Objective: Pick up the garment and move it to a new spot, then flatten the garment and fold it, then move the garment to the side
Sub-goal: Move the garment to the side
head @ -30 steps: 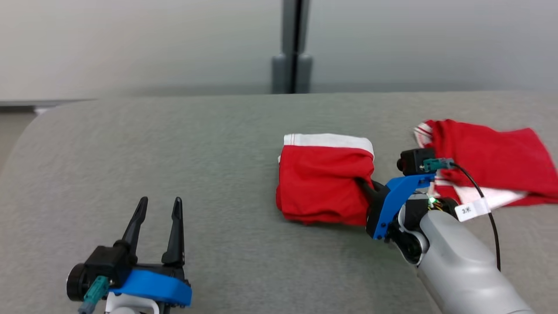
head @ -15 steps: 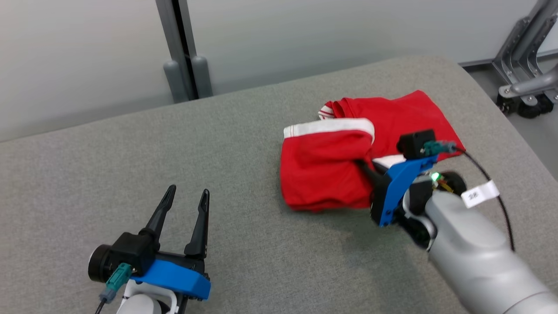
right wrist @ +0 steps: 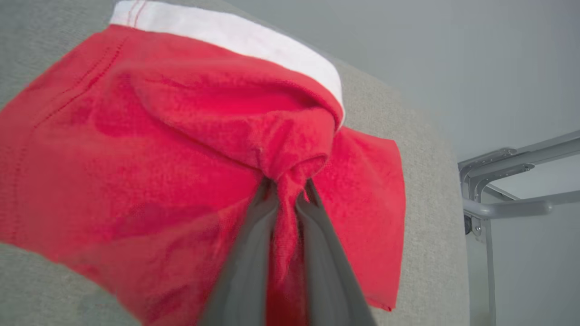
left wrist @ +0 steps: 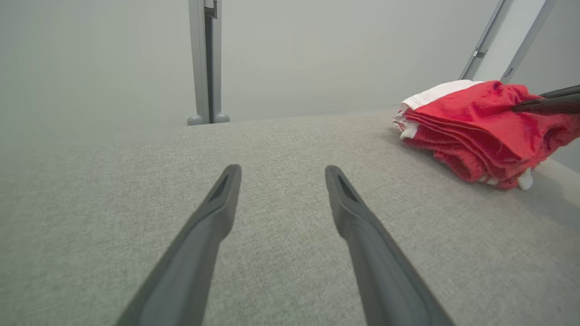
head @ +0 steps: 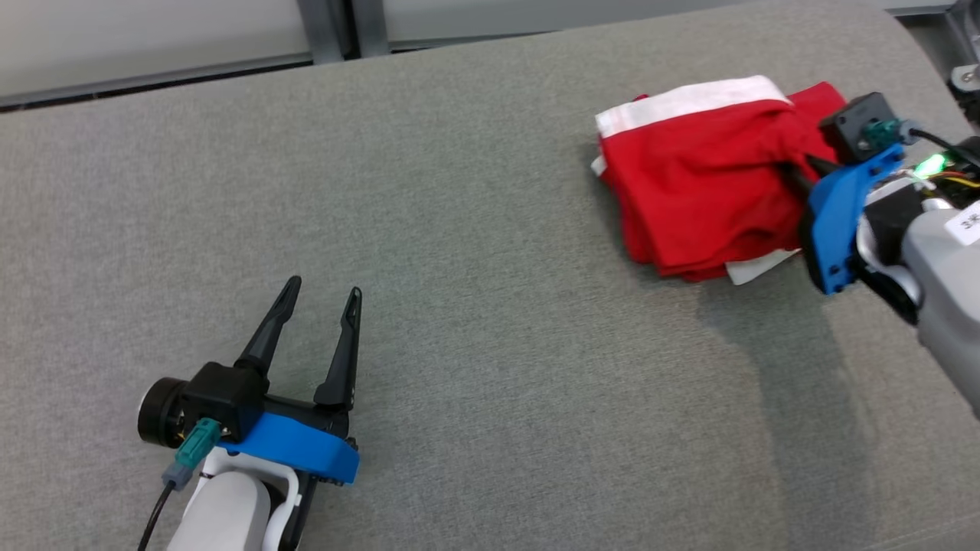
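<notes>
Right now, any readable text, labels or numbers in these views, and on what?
White tag at the right forearm: dark characters, cut by the picture's edge and too blurred to read.
Red garment with white band: no print on the faces in view.
Nothing else legible.

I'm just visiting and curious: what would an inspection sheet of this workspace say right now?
Surface: grey fabric surface, smooth.
Job's things: red garment with a white band, folded, near the surface's right edge.
Clutter: nothing seen.
Grippers: left gripper open, holding nothing; right gripper shut on a bunched part of the garment.
Cables: black cable at the right wrist; teal-plugged cable at the left wrist.
Surroundings: grey wall, metal post, metal frame.
</notes>
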Controlling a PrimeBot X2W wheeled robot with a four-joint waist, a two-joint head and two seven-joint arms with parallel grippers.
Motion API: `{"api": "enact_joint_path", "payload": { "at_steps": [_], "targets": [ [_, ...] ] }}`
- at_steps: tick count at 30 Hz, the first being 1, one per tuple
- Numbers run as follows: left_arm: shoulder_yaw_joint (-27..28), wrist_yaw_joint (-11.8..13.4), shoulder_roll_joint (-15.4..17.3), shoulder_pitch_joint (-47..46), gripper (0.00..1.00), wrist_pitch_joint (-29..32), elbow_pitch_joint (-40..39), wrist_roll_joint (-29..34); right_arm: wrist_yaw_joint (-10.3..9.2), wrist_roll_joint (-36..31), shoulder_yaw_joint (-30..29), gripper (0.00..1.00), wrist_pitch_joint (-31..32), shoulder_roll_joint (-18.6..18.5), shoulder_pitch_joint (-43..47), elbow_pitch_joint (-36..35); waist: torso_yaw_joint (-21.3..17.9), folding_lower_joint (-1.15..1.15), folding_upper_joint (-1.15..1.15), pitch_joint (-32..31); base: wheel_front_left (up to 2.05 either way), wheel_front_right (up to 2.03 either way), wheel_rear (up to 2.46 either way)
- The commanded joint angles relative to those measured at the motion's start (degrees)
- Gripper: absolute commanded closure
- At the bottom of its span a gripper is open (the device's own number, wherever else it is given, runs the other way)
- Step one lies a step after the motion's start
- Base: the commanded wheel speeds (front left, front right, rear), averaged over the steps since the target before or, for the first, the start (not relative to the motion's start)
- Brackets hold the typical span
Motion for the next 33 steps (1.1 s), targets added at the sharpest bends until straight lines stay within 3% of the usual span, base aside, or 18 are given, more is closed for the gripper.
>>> {"api": "enact_joint_path", "payload": {
  "at_steps": [1, 2, 3, 4, 5, 12, 20, 24, 33],
  "targets": [
    [-0.07, -0.11, 0.37, -1.22, 0.00, -0.13, -0.14, 0.01, -0.02, -0.43, 0.38, 1.00, 0.43, -0.85, -1.21, 1.50, 0.98, -0.01, -0.01, 1.08, 0.00, 0.00, 0.00],
    [-0.07, -0.11, 0.45, -1.46, 0.00, -0.13, -0.10, -0.08, -0.02, -0.76, 0.36, 1.00, 0.45, -1.07, -1.79, 2.92, 1.07, -0.01, -0.01, 1.22, 0.00, 0.00, 0.00],
    [0.04, -0.11, 0.51, -1.61, 0.00, -0.13, -0.02, -0.12, -0.03, -0.69, -0.40, 0.86, 0.46, -0.79, -2.17, 4.74, 1.13, -0.01, -0.01, 1.25, 0.00, 0.00, 0.00],
    [0.17, -0.11, 0.52, -1.68, 0.00, -0.13, 0.13, -0.19, -0.03, -0.47, -1.27, 0.20, 0.63, -0.18, -2.14, 6.75, 1.21, -0.01, -0.01, 1.14, 0.00, 0.00, 0.00],
    [0.29, -0.11, 0.45, -1.71, 0.00, -0.13, 0.32, -0.28, -0.03, -0.59, -2.08, 0.00, 0.67, 0.51, -2.05, 9.01, 1.34, -0.01, -0.01, 0.91, 0.00, 0.00, 0.00],
    [2.33, 0.00, -0.59, 0.05, 0.00, -0.12, 0.90, -0.83, -0.02, -4.16, -5.23, 0.00, -6.85, 4.10, -2.42, 17.83, 2.20, -0.01, -0.01, -3.22, 0.00, 0.00, 0.00],
    [9.08, 0.82, -2.16, 4.52, 0.00, -0.12, -1.37, -2.47, -0.02, -3.62, -10.71, 0.00, -18.13, 8.10, 1.29, 17.48, 2.79, -0.01, -0.01, -11.59, 0.00, 0.00, 0.00],
    [12.57, 0.60, -3.27, 7.65, 0.00, -0.12, -2.26, -4.58, -0.03, -3.49, -14.01, 0.00, -19.19, 9.99, 5.79, 13.55, 3.36, -0.01, -0.01, -15.27, 0.00, 0.00, 0.00],
    [16.01, 1.40, -2.79, 11.73, 0.00, -0.12, -0.98, -5.50, -0.02, -7.41, -28.74, 0.00, -19.23, 11.37, 23.57, -4.76, 4.88, -0.01, -0.01, -19.35, 0.00, 0.00, 0.00]
  ]
}}
